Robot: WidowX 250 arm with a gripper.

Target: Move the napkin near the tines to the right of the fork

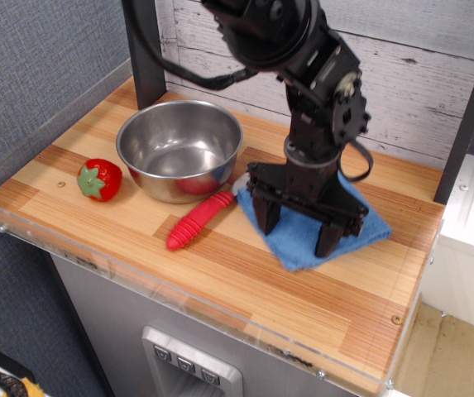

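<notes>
The blue napkin (297, 246) lies flat on the wooden table, right of the fork. The fork has a ribbed red handle (197, 222) pointing to the front left. Its silver tines (241, 183) show only a little, next to the bowl and the napkin's left edge. My gripper (299, 227) stands over the napkin with its jaws spread wide. Both fingertips (268, 222) rest on the cloth and the arm hides the cloth's middle.
A steel bowl (179, 149) stands at the back left, and a red toy strawberry (99, 179) sits left of it. A dark post (144, 50) rises behind the bowl. A clear plastic lip (137, 273) runs along the table's front edge.
</notes>
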